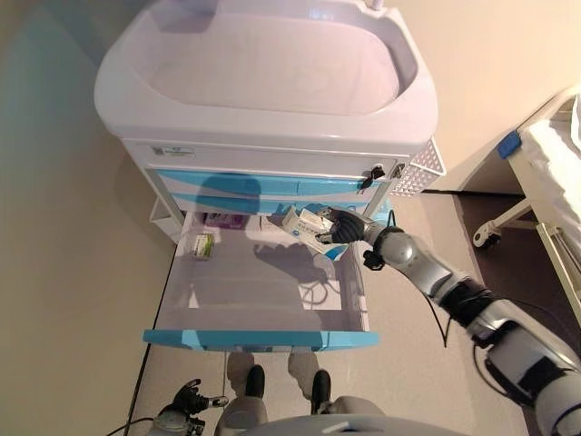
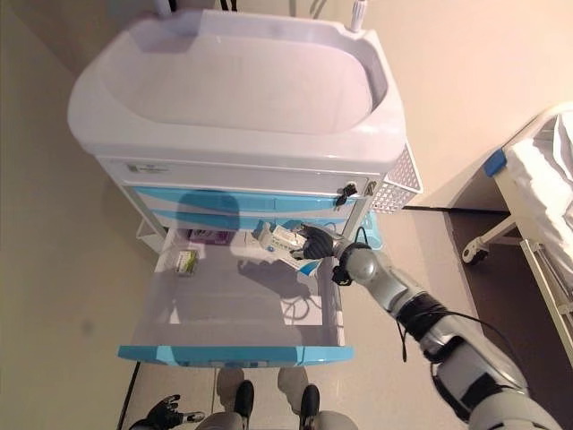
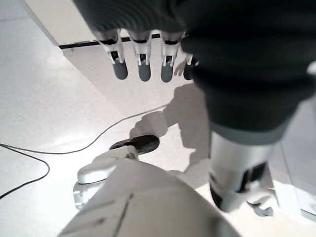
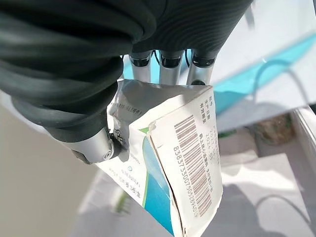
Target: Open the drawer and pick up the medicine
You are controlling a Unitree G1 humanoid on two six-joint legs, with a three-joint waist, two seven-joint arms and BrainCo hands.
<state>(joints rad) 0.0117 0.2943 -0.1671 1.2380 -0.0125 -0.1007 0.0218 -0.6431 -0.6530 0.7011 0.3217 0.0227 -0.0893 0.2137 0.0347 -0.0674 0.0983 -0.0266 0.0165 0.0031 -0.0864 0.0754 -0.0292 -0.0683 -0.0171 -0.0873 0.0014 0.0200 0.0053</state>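
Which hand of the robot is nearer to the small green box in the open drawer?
Right. The right hand is above the drawer's back right part, holding a medicine box; the green box lies at the back left. The left hand hangs low, beyond the drawer's front.

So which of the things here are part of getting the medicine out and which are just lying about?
Part of the job:
- open drawer
- white and blue medicine box, held in the right hand

Just lying about:
- small green box in the drawer
- purple packet at the drawer's back
- white basket on the cart's side
- bed
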